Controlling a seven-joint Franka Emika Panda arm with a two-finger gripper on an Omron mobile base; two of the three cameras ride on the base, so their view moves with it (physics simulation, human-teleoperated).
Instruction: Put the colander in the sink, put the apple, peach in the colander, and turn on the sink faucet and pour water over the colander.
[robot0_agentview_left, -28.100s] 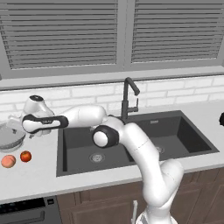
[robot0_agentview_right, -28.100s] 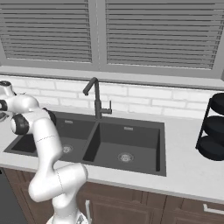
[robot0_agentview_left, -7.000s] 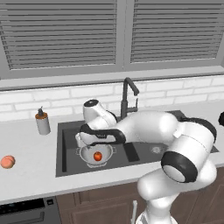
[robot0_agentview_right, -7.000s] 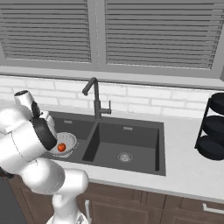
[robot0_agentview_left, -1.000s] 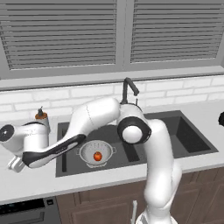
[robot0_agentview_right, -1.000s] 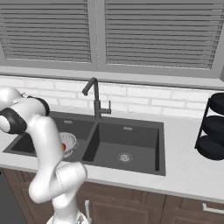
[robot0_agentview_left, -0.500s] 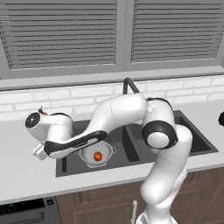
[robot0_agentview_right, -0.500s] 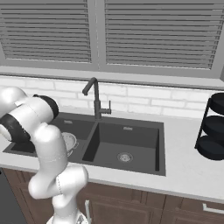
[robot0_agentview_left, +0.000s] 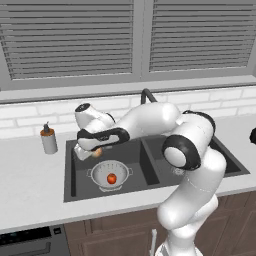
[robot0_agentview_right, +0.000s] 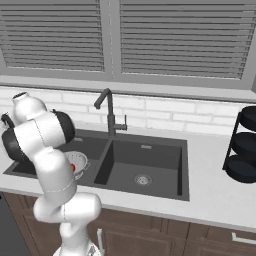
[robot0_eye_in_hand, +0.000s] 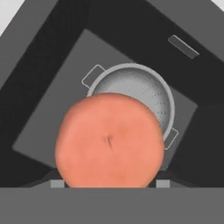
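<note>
Grey slatted blinds (robot0_agentview_left: 70, 42) fill the top of the frame, a white brick backsplash (robot0_agentview_right: 165, 112) runs below, pale countertop (robot0_agentview_left: 25, 175) lower left, dark wood cabinets (robot0_agentview_right: 165, 227) along the bottom, a black tiered rack (robot0_agentview_right: 243, 145) far right.

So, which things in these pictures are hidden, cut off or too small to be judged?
- Hand view: the pale orange-pink peach covers part of the shiny perforated metal colander; the small red apple is behind it.
- Left base view: the gripper is small, so its contact with the peach is unclear. The arm hides most of the dark gooseneck faucet.
- Right base view: the arm covers part of the colander and the dark sink's left basin.
</note>
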